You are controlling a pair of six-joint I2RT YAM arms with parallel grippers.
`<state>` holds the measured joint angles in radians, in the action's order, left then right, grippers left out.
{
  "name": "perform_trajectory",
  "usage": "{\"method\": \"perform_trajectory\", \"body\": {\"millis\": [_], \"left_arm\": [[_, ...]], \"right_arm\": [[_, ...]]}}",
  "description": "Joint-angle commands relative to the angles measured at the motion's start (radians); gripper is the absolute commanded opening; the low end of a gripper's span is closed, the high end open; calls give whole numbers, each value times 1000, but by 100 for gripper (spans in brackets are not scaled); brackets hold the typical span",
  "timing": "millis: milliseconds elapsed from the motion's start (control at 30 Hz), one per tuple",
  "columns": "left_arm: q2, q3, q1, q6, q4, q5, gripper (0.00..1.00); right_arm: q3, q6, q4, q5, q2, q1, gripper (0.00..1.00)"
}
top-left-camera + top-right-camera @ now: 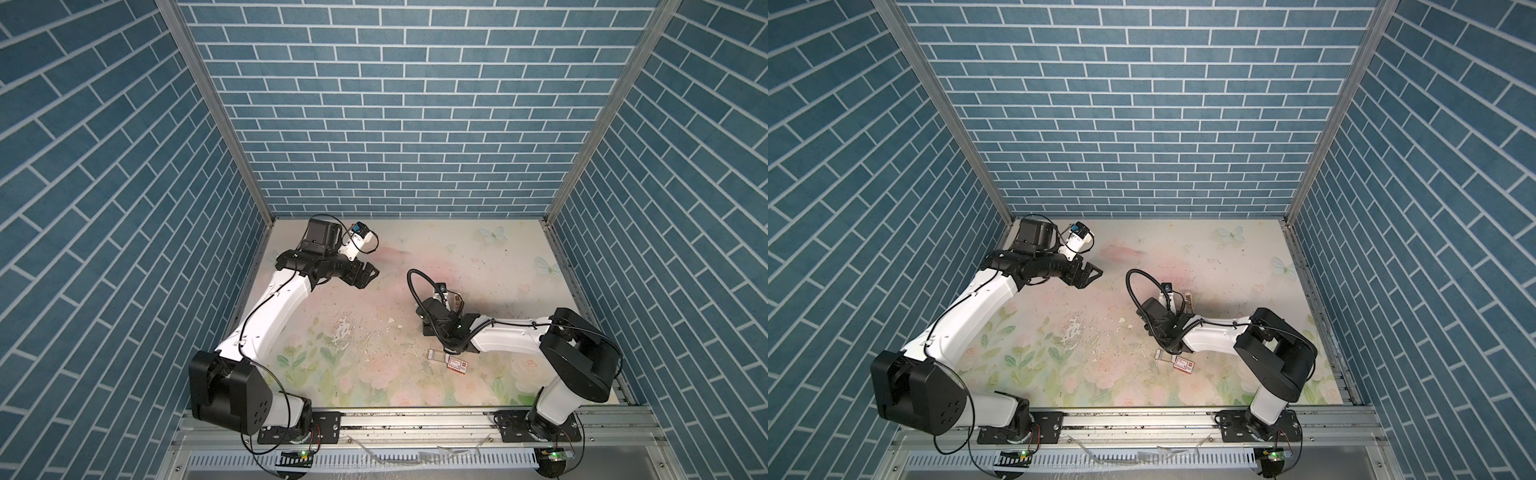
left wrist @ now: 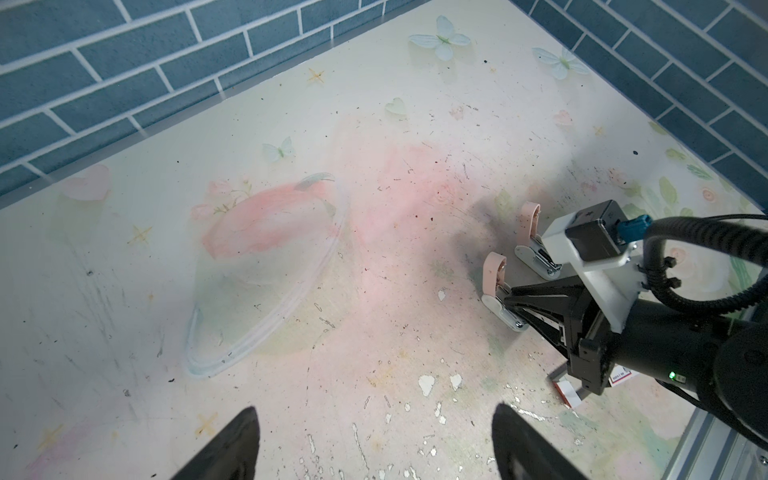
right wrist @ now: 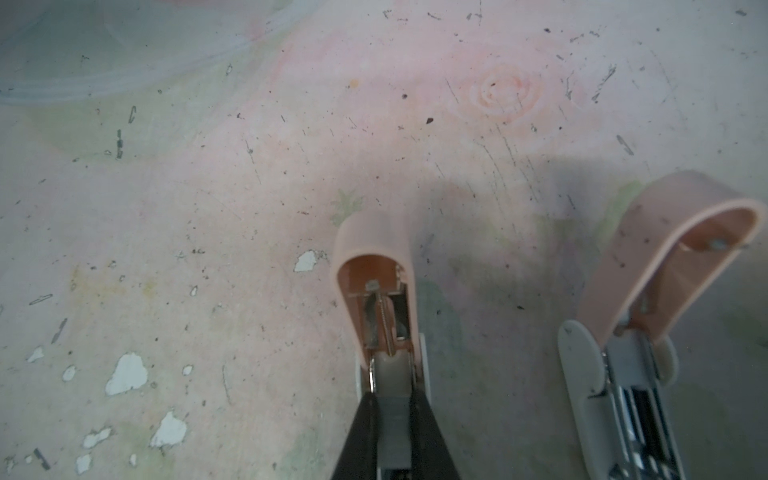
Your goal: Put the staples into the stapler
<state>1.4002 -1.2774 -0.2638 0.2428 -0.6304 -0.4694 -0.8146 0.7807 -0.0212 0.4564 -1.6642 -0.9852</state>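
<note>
The box (image 1: 457, 365) behind the right gripper (image 3: 392, 399) is showing red-and-white print that is too small to read. The arm is hiding part of the tray (image 1: 436, 355) beside it. The right jaws are clamping a grey strip, apparently staples (image 3: 394, 432), just over the stapler (image 3: 374, 266), whose pink lid is standing up ahead. The left gripper (image 2: 376, 409) is hanging well apart, with its jaws wide.
</note>
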Motion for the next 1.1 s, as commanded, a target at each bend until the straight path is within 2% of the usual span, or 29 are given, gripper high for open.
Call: {"method": "perform_trajectory", "body": {"millis": [0,467,1067], "left_arm": [[-24,13,6,-5,5,-10,89],[-20,13,6,-7,8,-9,89],[-21,17,6,-10,11,-13,89]], "right_arm": [[21,25,6,12,2,3,12],[14,-29,9,8,68,2,12],[34,-12,2,11,40,3,12]]}}
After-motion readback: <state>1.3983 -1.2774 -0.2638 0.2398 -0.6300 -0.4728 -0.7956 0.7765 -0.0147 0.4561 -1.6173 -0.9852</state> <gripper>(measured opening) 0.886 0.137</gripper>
